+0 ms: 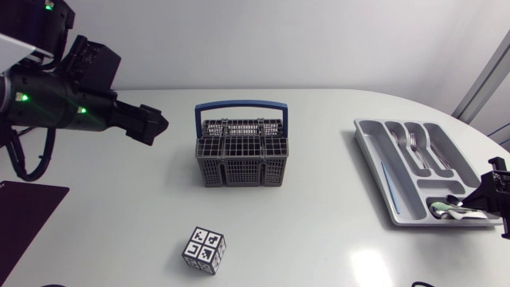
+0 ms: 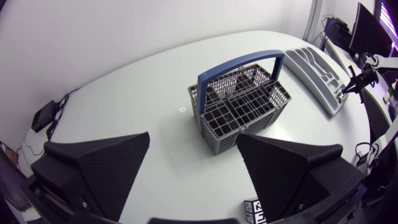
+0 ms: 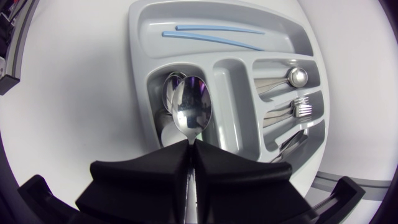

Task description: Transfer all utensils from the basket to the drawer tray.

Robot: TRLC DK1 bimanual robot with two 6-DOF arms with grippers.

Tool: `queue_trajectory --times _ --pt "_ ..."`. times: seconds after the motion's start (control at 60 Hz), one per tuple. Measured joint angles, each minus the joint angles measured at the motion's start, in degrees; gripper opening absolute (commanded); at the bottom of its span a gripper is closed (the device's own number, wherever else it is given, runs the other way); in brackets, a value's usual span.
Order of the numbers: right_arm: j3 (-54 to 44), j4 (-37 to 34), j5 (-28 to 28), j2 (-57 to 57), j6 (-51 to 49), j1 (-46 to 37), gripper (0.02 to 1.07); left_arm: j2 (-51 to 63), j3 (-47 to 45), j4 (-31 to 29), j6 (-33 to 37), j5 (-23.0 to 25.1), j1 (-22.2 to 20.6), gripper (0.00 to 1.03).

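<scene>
Steel spoon [image 3: 191, 107] clamped in my right gripper [image 3: 189, 150], handle running back between the fingers, bowl pointing ahead over the drawer tray's [image 3: 249, 17] end compartment, where other spoons [image 3: 169, 93] lie. My left gripper [image 2: 193, 146] is spread wide, nearer the basket [image 2: 239, 109], which looks empty.

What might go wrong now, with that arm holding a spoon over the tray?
1. The right gripper pinches the spoon only by its thin handle, so it may swivel or slip out early.
2. Its bowl hangs over other spoons already lying in the tray. Dropped there, it might bounce or settle crooked.
3. The tray sits near the edge of the table, so a downward bump could nudge it.
</scene>
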Motion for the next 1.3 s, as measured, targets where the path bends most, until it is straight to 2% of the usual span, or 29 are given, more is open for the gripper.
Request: queue_trajectory --times 0.117,0.25,0.417,0.633,0.7,0.783,0.95,1.117,1.3 --pt "-0.57 1.14 0.57 0.00 -0.24 0.68 0.28 -2.51 -1.73 0.33 0.00 -0.15 0.74 0.98" --pt "-1.97 3.78 0.92 0.07 -0.50 0.68 0.50 -5.05 -4.42 1.70 0.00 -0.20 2.51 0.98" --pt "-2.58 4.48 0.42 0.15 -0.63 0.63 0.60 -8.72 -8.28 3.56 0.00 -0.33 3.43 0.98" --pt "-4.92 2.93 -5.18 -6.12 -0.59 0.61 0.77 -12.44 -11.21 4.59 0.02 -0.39 5.16 0.98" --pt "-6.12 1.88 -7.45 -9.77 0.52 0.63 0.86 -13.57 -12.66 4.76 0.02 -0.39 5.49 0.98" --pt "-7.43 1.18 -9.77 -13.55 2.80 0.85 1.02 -14.86 -14.19 5.03 0.02 -0.39 5.95 0.98" --pt "-11.28 1.03 -13.49 -21.55 10.32 4.28 1.02 -18.49 -16.48 6.19 0.15 -0.42 6.54 0.98" --pt "-16.28 1.64 -14.71 -30.75 20.35 9.27 1.02 -21.46 -19.06 7.06 1.07 -0.39 7.08 0.98" --pt "-21.55 9.75 -15.06 -40.09 35.91 15.15 1.02 -25.18 -22.95 9.33 1.29 -0.44 8.24 0.98"
